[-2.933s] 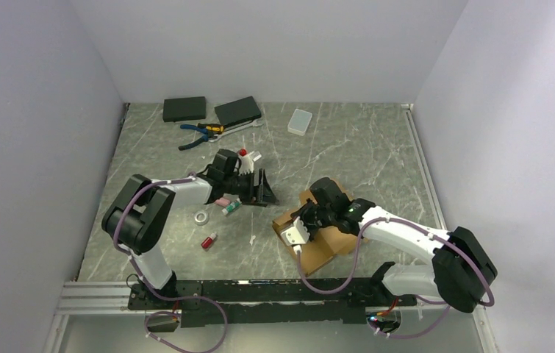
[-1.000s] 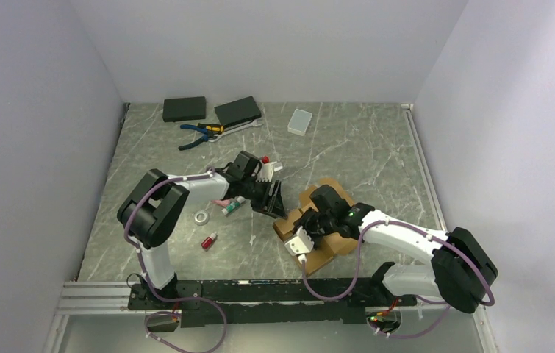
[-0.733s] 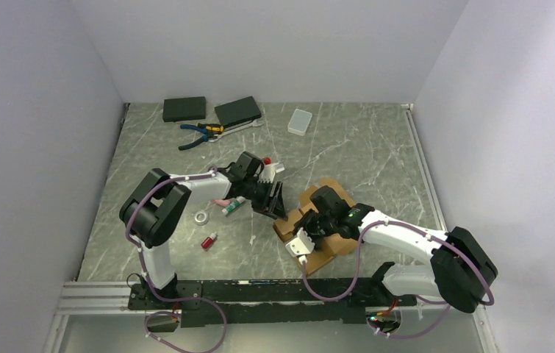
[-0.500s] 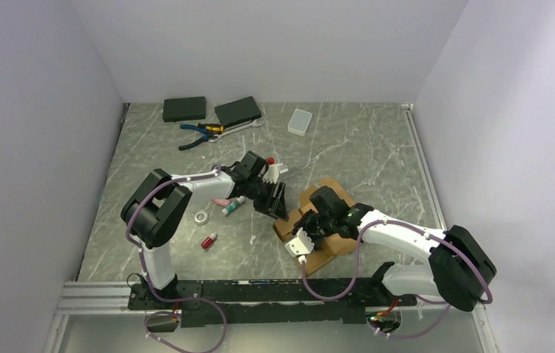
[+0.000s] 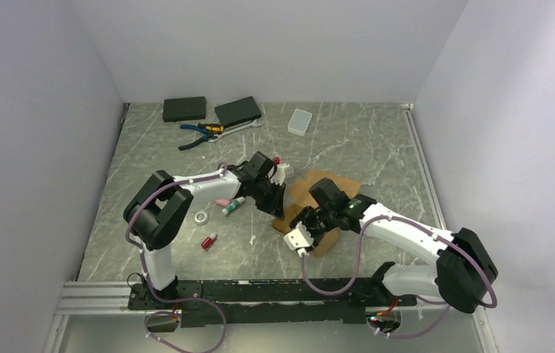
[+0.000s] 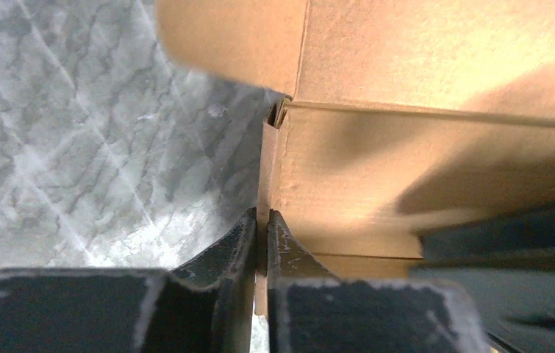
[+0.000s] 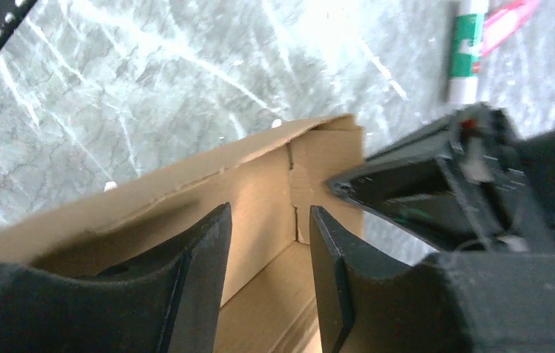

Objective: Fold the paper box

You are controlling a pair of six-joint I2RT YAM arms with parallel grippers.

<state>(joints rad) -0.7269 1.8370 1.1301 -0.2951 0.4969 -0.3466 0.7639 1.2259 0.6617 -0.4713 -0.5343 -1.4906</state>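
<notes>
The paper box (image 5: 335, 182) is brown cardboard, partly folded, lying between my two arms with one panel flat toward the back. My left gripper (image 5: 280, 200) is at the box's left side. In the left wrist view the left gripper (image 6: 262, 220) is shut on the thin upright edge of a side wall of the paper box (image 6: 436, 147). My right gripper (image 5: 309, 218) hovers over the box's near-left corner. In the right wrist view the right gripper (image 7: 268, 213) stands open above the inside of the paper box (image 7: 259, 184), with nothing between its fingers.
Two flat black boxes (image 5: 184, 109) (image 5: 237, 110), pliers (image 5: 201, 134) and a translucent white case (image 5: 300, 121) lie at the back. A green-and-white tube (image 5: 232, 206), a tape ring (image 5: 201, 216) and a small red bottle (image 5: 209, 240) lie left of the box.
My left gripper moved right to the box and closed on its side wall. My right gripper opened. The box's far panel now lies flatter toward the back.
</notes>
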